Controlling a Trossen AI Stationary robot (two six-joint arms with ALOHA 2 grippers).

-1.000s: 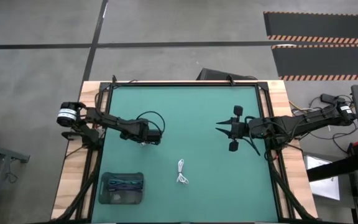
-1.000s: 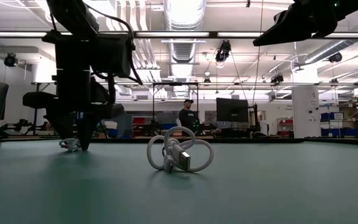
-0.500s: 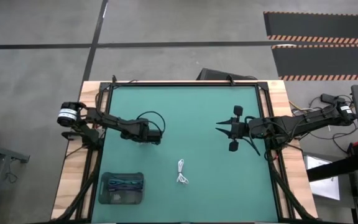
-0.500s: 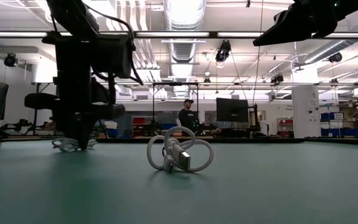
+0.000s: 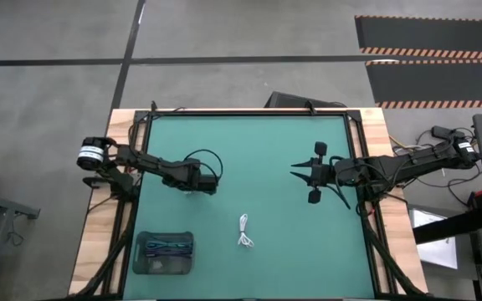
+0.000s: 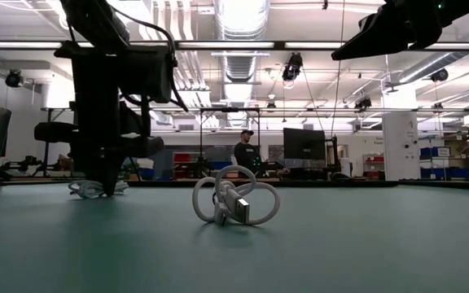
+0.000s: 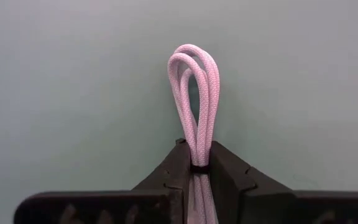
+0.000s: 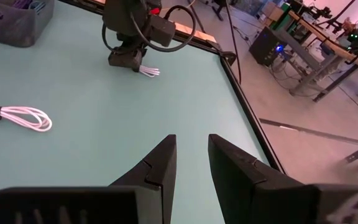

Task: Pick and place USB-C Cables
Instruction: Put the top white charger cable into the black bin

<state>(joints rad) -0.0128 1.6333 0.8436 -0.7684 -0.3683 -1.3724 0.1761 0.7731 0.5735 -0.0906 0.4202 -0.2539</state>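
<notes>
A white USB-C cable bundle (image 7: pixel 195 87) lies on the green table (image 5: pixel 266 150) at its left side, and my left gripper (image 7: pixel 197 154) is shut on it, also seen from above (image 5: pixel 197 189) and in the low view (image 6: pixel 100 183). A second white cable (image 5: pixel 244 230), loosely coiled, rests on the table near the middle front (image 6: pixel 234 199). My right gripper (image 5: pixel 295 173) hangs above the table's right half, open (image 8: pixel 191 149), with nothing between its fingers. My left gripper pinches the bundle's two sides between its two fingers at a dark tie (image 7: pixel 197 167). The fingers come from above, pointing down. The looped end (image 7: pixel 194 62) sticks out past the fingertips, the other end (image 8: pixel 149 71) shows behind them, and the cable lies on the table.
A dark grey bin (image 5: pixel 164 252) with cables inside stands at the table's front left corner. Black frame rails (image 5: pixel 358 167) run along the table's edges. A person (image 6: pixel 243 155) stands far off in the room behind.
My left gripper has shut on the white cable bundle, squeezing its strands together, while staying over the same spot. The cable stays on the table.
</notes>
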